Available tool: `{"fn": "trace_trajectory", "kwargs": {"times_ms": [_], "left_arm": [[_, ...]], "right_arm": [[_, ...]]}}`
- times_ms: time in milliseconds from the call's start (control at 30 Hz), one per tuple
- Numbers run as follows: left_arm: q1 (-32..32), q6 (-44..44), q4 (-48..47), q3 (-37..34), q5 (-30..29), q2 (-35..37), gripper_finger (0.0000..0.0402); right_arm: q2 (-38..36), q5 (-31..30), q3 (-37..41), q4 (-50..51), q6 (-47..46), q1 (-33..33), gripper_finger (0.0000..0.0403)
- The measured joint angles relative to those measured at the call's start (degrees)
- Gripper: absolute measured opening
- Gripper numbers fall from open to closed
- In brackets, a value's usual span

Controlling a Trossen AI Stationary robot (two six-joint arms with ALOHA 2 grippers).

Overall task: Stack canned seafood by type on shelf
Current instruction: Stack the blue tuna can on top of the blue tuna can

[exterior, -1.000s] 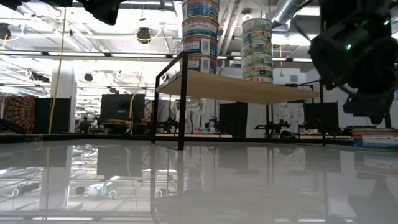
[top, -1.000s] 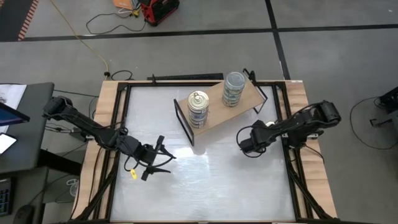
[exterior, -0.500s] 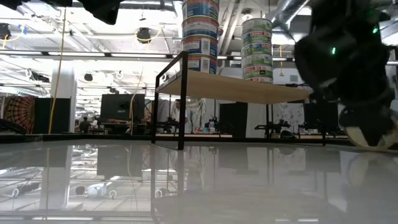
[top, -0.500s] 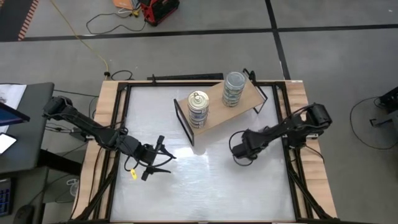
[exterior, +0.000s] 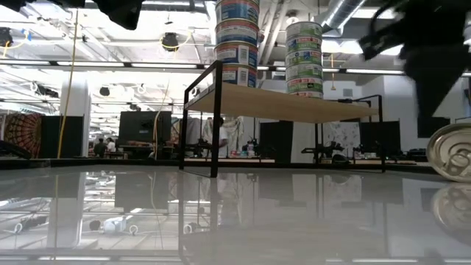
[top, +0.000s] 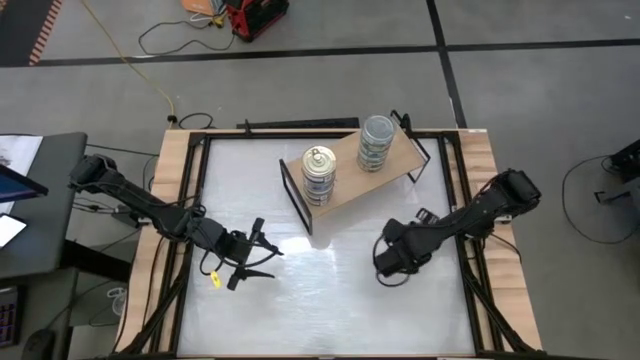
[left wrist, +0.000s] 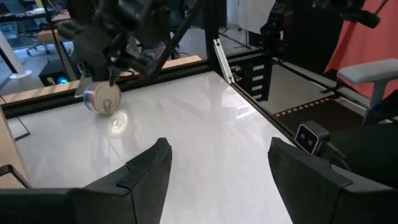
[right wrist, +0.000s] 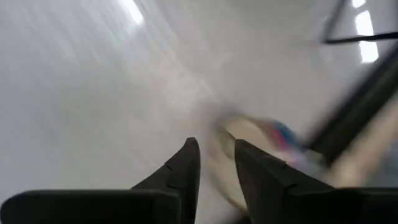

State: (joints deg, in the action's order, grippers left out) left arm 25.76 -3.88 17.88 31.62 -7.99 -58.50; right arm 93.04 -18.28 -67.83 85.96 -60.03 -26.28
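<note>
On the shelf (top: 345,170): two stacks of tins (top: 318,176), well apart.
Loose tin (left wrist: 103,99): on its side on the white surface (top: 300,290), below the right gripper.
Right gripper (top: 392,262): jaws part-open; hold on the tin unclear.
Left gripper (top: 258,254): jaws wide, empty.

Wide free bench (top: 300,300) between both arms. Blocked at the far side by the shelf (top: 345,170) with two tin stacks (top: 319,175). One loose tin (exterior: 455,152) lying near the right hand (top: 385,262).
</note>
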Motion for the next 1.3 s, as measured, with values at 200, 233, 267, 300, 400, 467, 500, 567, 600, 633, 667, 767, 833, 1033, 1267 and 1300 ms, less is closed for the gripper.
{"fn": "trace_trajectory", "kwargs": {"times_ms": [200, 233, 267, 300, 400, 467, 500, 567, 600, 633, 667, 767, 833, 1033, 1267, 1300], "left_arm": [[0.0, 0.0, 1.2, 0.0, 0.1, 0.0, 0.0256], [0.0, 0.0, 1.3, 0.0, 0.1, 0.0, 0.0256], [0.0, 0.1, 1.3, 0.0, 0.1, 0.0, 0.0256], [0.0, 0.0, 1.2, 0.0, 0.1, 0.0, 0.0256], [0.0, 0.0, 0.8, 0.0, 0.1, 0.0, 0.0256], [0.0, 0.0, 0.6, 0.0, 0.1, 0.0, 0.0256], [0.0, -0.2, 0.5, 0.0, 0.1, 0.0, 0.0256], [0.0, -0.8, 0.3, 0.0, 0.1, 0.0, 0.0256], [0.0, -0.9, -0.1, 0.0, 0.1, 0.0, 0.0256], [0.0, -1.0, -0.4, 0.0, 0.1, 0.0, 0.0256], [0.0, -1.0, -0.6, 0.0, 0.1, 0.0, 0.0256], [0.0, -1.0, -0.6, 0.0, 0.1, 0.0, 0.0256], [0.0, -1.0, -0.6, 0.0, 0.1, 0.0, 0.0256], [0.0, -1.0, -0.7, 0.0, 2.1, 0.0, 0.0256], [0.0, -1.0, -0.3, 0.0, 8.6, 0.0, 0.0256], [0.0, -1.0, -0.2, 0.0, 8.5, 0.0, 0.0256]], "right_arm": [[-6.3, 9.4, 1.5, 1.8, 5.1, 6.4, 0.0223], [-7.5, 10.1, 2.0, 0.7, 6.0, 7.9, 0.0238], [-8.9, 10.6, 2.5, -0.2, 6.4, 9.4, 0.0253], [-10.1, 10.8, 2.9, -0.5, 6.6, 10.8, 0.0267], [-13.5, 11.3, 4.1, -2.0, 7.8, 14.6, 0.0302], [-15.6, 13.6, 5.7, -3.9, 8.7, 16.7, 0.0318], [-16.5, 14.8, 6.8, -4.4, 8.9, 17.6, 0.0323], [-17.9, 16.1, 9.5, -4.8, 8.9, 19.0, 0.0326], [-18.6, 16.4, 11.0, -5.2, 8.7, 19.5, 0.0325], [-19.2, 16.7, 12.4, -5.5, 8.7, 20.1, 0.0323], [-19.6, 16.9, 13.4, -5.4, 8.7, 20.6, 0.0321], [-21.6, 17.0, 16.0, -5.9, 8.6, 21.3, 0.0317], [-22.4, 17.1, 17.6, -6.2, 8.7, 21.6, 0.0316], [-24.6, 20.1, 23.3, -12.7, 8.9, 23.1, 0.0315], [-23.5, 20.1, 23.1, -15.0, 9.1, 23.1, 0.0305], [-23.3, 20.2, 23.1, -15.3, 9.1, 22.9, 0.0299]]}}
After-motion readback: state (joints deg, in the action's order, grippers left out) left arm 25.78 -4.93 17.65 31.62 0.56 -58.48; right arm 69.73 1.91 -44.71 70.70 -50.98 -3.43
